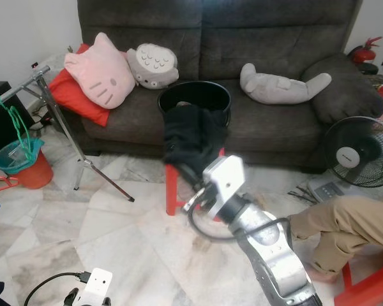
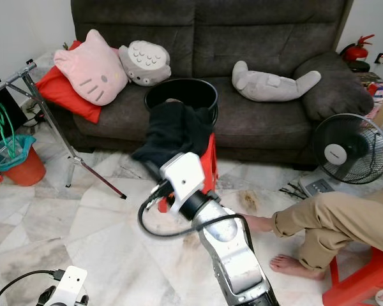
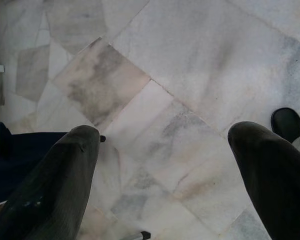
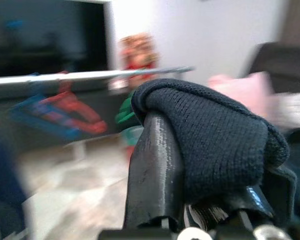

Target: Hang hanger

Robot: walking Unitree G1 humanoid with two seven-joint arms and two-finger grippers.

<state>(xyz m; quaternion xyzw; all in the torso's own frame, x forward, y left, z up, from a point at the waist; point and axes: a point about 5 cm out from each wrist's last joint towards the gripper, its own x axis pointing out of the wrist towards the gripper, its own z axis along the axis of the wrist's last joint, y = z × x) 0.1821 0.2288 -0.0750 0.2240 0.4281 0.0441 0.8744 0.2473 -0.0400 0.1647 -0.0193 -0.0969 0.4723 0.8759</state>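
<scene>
**Pinching dark cloth at mid-frame, green hanger on the rail at far left**

Reaching up from the lower right of the head views, the right pincer point(image 1: 186, 171) meets a dark garment point(image 1: 193, 135) that spills over the front rim of a black bucket point(image 1: 195, 97) in the middle of the frame. In the right wrist view a fold of dark knit fabric sits bunched over one black finger point(image 4: 155, 165), so the right pincer is pinching the garment. A red stool point(image 2: 209, 162) stands under the bucket and cloth, partly hidden by the silver arm.

At the far left edge of the left eye view a green hanger point(image 1: 16, 131) hangs on a metal rail point(image 1: 19, 86) carried by a tripod-legged stand; below it sits an orange bucket point(image 1: 27, 167) with a teal rim. The rail also crosses the right wrist view, blurred, with red and blue hangers near it.

The left pincer point(image 3: 165, 170) points down at the marble floor point(image 3: 190, 75), its two fingers spread wide with bare tile between them.

Across the top of the frame runs a dark grey sofa point(image 1: 274, 44) with a pink cat cushion point(image 1: 101, 70), a grey round plush point(image 1: 152, 64) and a grey long plush point(image 1: 282, 84). A standing fan point(image 1: 359, 153) is at the right edge, and a person's leg point(image 1: 335, 229) in tan trousers rests in the lower right.
</scene>
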